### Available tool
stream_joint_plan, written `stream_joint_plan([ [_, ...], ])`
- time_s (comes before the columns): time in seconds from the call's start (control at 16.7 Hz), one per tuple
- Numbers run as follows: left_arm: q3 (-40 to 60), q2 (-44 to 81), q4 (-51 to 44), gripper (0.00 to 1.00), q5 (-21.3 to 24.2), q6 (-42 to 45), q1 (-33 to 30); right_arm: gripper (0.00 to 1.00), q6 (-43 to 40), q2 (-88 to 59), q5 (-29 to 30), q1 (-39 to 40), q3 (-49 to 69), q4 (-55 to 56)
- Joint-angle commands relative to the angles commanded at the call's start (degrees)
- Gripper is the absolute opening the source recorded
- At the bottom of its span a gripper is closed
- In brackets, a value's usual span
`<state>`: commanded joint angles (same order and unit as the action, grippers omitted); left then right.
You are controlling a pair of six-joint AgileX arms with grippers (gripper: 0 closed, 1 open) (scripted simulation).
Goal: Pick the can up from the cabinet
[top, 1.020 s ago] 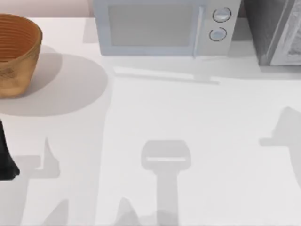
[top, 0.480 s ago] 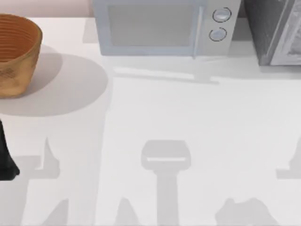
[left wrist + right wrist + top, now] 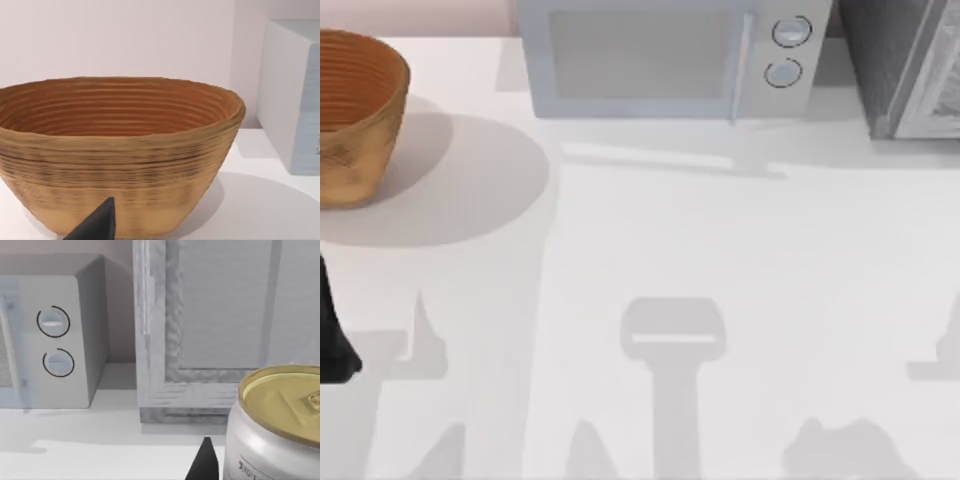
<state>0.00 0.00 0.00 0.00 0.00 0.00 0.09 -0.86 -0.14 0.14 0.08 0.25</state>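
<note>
1. The right gripper (image 3: 205, 460) shows in the right wrist view as one dark pointed finger tip. I cannot tell if its fingers are apart or together.
2. Just beside that tip is the can (image 3: 277, 425). It is round, with a shiny silver side and a dull gold top that has a raised rim.
3. Behind the can stands the cabinet (image 3: 200, 330). It is a big box with a pale, speckled door that looks rough and has a frame around a flat panel. In the top view the cabinet (image 3: 910, 65) sits at the far right corner of the table.
4. Next to the cabinet is the microwave (image 3: 60, 335), a smooth light grey box with two round knobs. In the top view it (image 3: 670, 60) stands at the back, in the middle.
5. The white table (image 3: 720, 250) is smooth and flat, with soft grey shadows on it.
6. The left gripper (image 3: 97, 225) is parked at the left side. One dark pointed tip shows in the left wrist view, so I cannot tell how its fingers stand.
7. Just past it is the basket (image 3: 120, 150). It is brown, woven in rings and shaped like a deep bowl. In the top view the basket (image 3: 355, 110) is at the far left.
</note>
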Motion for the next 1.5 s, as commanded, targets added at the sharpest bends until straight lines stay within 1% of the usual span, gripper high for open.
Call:
stream_joint_plan([
  [0.24,0.0,0.0,0.0,1.0,0.0,0.0,0.0,0.0,0.04,-7.67,-2.86,-0.41,2.42,5.28],
  [0.48,0.0,0.0,0.0,1.0,0.0,0.0,0.0,0.0,0.16,-22.97,-8.56,-1.2,7.28,15.87],
  [0.72,0.0,0.0,0.0,1.0,0.0,0.0,0.0,0.0,0.34,-43.23,-16.12,-2.24,13.72,29.92],
  [1.26,0.0,0.0,0.0,1.0,0.0,0.0,0.0,0.0,0.74,-94.03,-35.03,-4.88,29.93,65.12],
  [1.5,0.0,0.0,0.0,1.0,0.0,0.0,0.0,0.0,0.91,-113.03,-42.12,-5.86,35.97,78.29],
])
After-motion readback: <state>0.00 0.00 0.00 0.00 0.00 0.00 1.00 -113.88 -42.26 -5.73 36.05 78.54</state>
